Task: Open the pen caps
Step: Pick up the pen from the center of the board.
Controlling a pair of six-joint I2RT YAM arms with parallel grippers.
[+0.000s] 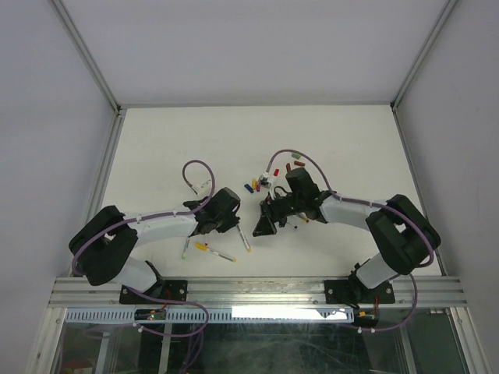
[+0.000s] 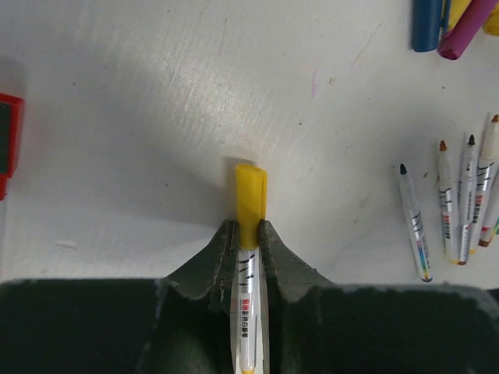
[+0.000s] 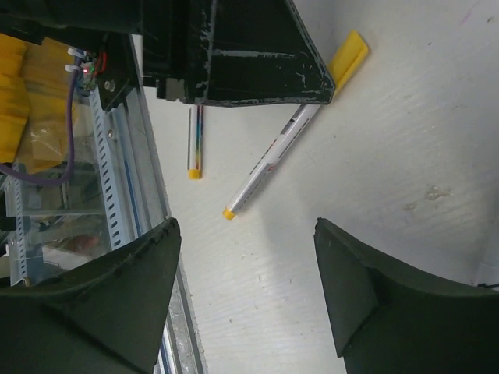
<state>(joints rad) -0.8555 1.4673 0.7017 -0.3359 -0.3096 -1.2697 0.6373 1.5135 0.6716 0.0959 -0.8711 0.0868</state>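
Note:
My left gripper (image 2: 248,227) is shut on the rear end of a thin white pen's yellow pen cap (image 2: 250,195), which sticks out past the fingertips close above the table. In the right wrist view that same yellow cap (image 3: 348,54) and the barrel (image 3: 265,167) run out of either side of the left gripper (image 3: 234,54). My right gripper (image 3: 243,226) is open with nothing between its fingers, a short way from the pen. In the top view the left gripper (image 1: 234,218) and right gripper (image 1: 263,224) face each other at mid-table. Loose pen caps (image 1: 253,187) lie behind them.
Several uncapped pens (image 2: 452,206) lie to the right in the left wrist view, with blue, purple and yellow caps (image 2: 437,23) beyond. Two more pens (image 1: 210,249) lie near the front rail (image 3: 132,179). Red and green caps (image 1: 296,164) sit further back.

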